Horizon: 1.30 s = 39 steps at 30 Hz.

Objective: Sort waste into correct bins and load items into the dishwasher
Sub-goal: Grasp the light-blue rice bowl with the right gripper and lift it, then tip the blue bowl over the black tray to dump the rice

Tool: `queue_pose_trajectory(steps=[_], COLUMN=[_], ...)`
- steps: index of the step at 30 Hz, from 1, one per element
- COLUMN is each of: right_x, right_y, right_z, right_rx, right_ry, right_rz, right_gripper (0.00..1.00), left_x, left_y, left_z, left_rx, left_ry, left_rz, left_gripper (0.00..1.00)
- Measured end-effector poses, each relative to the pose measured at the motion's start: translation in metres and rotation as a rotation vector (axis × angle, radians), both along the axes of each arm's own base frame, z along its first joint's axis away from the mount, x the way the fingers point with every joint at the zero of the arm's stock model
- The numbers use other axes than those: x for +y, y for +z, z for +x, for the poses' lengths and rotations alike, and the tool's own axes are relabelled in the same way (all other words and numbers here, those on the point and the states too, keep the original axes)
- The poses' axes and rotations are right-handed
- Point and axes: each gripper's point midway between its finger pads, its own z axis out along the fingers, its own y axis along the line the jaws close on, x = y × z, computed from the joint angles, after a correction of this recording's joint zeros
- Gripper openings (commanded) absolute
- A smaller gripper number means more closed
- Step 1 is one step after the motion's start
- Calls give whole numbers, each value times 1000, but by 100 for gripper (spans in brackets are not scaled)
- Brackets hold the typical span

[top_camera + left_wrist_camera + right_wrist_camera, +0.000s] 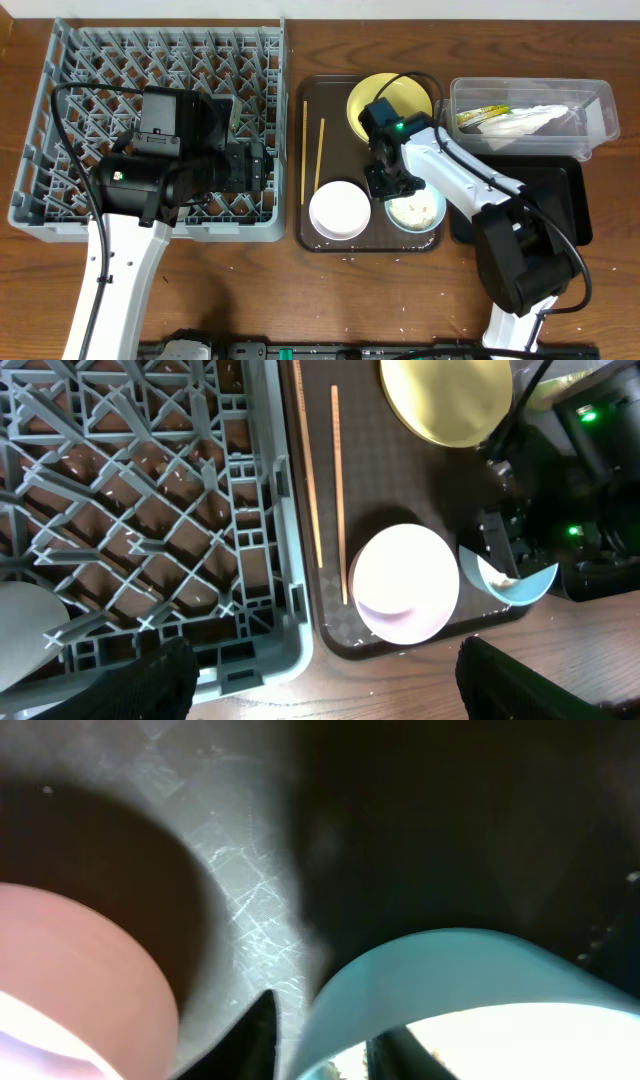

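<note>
The grey dish rack (pixel 60 150) stands at the left, and my open, empty left gripper (pixel 325 680) hovers over its front right corner (pixel 270 650). A pale round thing (pixel 25 635), perhaps the white cup, sits in the rack. The brown tray (pixel 365 238) holds the yellow plate (pixel 372 100), two chopsticks (pixel 305 150), the white bowl (pixel 340 210) and the light blue bowl (pixel 420 212) with rice crumbs. My right gripper (pixel 385 185) straddles the blue bowl's rim (pixel 440 970), one finger inside and one outside, closing on it.
The clear tub (pixel 590 105) at the back right holds the green-yellow wrapper (pixel 480 115) and white crumpled paper (pixel 535 118). The black tray (pixel 565 200) lies in front of it, partly under my right arm. A few crumbs lie on the wooden table by the brown tray.
</note>
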Motion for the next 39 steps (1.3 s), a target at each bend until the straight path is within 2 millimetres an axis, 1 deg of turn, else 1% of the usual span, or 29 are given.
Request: queue_pose_trajectory(steps=[5,14,20,23,25,28,30,31,34,36,39], right_x=[1,-2,-4,-3,0,1,-3,-6,-19,-32,-53], right_y=[0,2,17,33,48,78,98,108,129,135,136], right_z=[-1,1,6,8,9,13,15,16,17,17,20], right_rx=[5,0,-21,-38,-53,-92,-121,-134,-152,-142,-128], right_ry=[3,-16,-46,-65,-77,-100,-120,-133,-170,-199,-248], right_rz=[3,6,58,122,191,299,362,394,474,513,558], right_gripper=[1,1,1,1,1,1,1,1,1,1,1], left_x=[0,0,0,-1,0,0,0,0,0,0,0], left_y=[0,1,1,2,2,2,2,2,2,2,2], left_z=[0,1,2,2,2,2,2,2,2,3,2], left_rx=[-2,-7,-10,-11,-11,-12,-12,-12,-12,-13,-12], left_ry=[0,0,-1,-1,0,0,0,-1,0,0,0], left_rz=[0,-1,-1,-2,-2,-2,-2,-2,-2,-2,-2], left_gripper=[84,85,85,85,85,85,85,85,85,85,85])
